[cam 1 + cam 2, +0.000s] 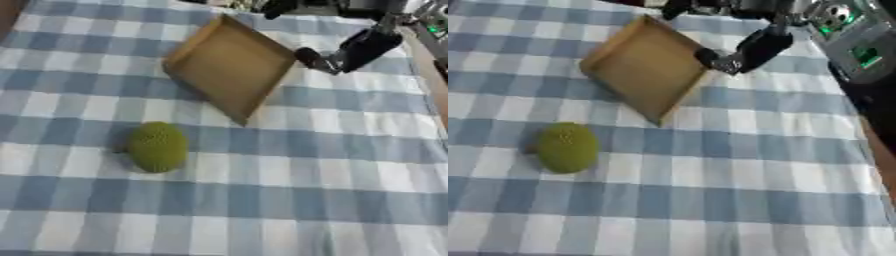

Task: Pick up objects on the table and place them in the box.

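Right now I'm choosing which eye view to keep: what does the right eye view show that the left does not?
Only the right eye view shows most of the grey device with green lights at the table's far right. The left eye view shows just a sliver of it and more cloth left of the fruit. Both share the green bumpy fruit, the empty box, the checked cloth and the right hand beside the box.

right hand (737, 54) — fingers blurred | arm cut off at top edge

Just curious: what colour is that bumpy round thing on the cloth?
Green: the bumpy round fruit is yellowish-green, clearest in the left eye view.
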